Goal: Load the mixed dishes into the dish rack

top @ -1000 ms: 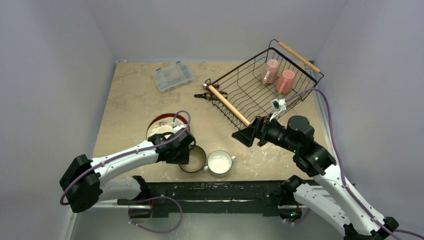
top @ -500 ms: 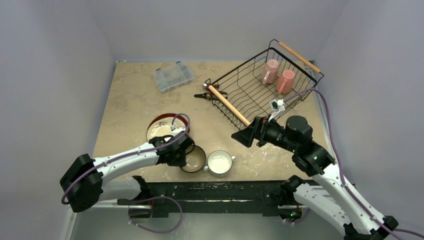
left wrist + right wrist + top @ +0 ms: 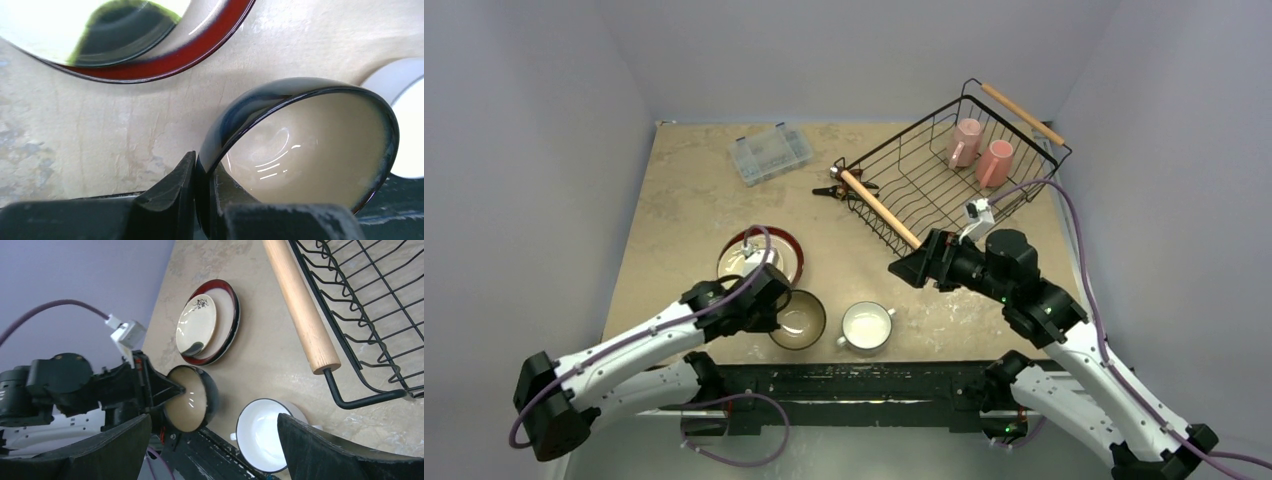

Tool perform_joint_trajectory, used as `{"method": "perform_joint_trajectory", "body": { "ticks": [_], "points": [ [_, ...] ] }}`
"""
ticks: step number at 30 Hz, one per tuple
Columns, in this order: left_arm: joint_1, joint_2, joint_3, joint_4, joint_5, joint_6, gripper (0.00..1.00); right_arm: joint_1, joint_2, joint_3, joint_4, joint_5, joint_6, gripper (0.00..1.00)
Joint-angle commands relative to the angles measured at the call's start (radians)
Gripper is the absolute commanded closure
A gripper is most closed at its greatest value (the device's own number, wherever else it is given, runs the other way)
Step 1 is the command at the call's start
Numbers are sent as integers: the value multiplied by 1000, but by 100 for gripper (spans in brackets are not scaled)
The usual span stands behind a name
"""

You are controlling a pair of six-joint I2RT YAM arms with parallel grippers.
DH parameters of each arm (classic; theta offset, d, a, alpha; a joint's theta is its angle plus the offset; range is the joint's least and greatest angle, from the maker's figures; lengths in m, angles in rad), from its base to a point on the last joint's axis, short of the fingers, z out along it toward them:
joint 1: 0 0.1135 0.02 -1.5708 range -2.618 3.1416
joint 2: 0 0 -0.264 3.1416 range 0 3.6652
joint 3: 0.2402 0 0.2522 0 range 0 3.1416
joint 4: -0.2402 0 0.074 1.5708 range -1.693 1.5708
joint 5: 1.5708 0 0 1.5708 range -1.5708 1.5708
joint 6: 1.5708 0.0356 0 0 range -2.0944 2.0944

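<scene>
My left gripper [image 3: 774, 318] [image 3: 205, 165] is shut on the near-left rim of the blue bowl [image 3: 801, 318] [image 3: 320, 150] [image 3: 192, 400], one finger inside the tan hollow and one outside. The bowl looks tilted. The white two-handled cup [image 3: 865, 326] [image 3: 265, 432] stands just right of it. Behind lies the cream plate [image 3: 746, 258] [image 3: 196, 323] on the red-rimmed plate [image 3: 790, 247] [image 3: 200, 45]. Two pink mugs [image 3: 966, 142] [image 3: 994, 163] sit in the dish rack [image 3: 924, 190] [image 3: 370, 300]. My right gripper [image 3: 914, 268] [image 3: 214, 422] hangs open above the table, right of the cup.
A clear compartment box [image 3: 771, 153] lies at the back left. A small black-and-red hand tool [image 3: 829, 188] rests by the rack's near wooden handle [image 3: 879, 208] [image 3: 300, 305]. Walls close in on three sides.
The left gripper has closed onto the bowl's rim, and its arm has drawn back toward the near left. The bowl has shifted slightly with it. The right arm has barely moved.
</scene>
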Motion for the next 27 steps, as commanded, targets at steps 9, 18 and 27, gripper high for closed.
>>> {"method": "perform_joint_trajectory", "body": {
  "ticks": [9,18,27],
  "points": [
    [-1,-480,40,30,169,-112,100,19,-5,-118,393,-238,156,1],
    [-1,-655,-77,286,279,-256,100,407,173,12,444,-2,136,1],
    [-1,-708,-42,243,268,-270,100,608,297,91,403,237,131,1]
  ]
}}
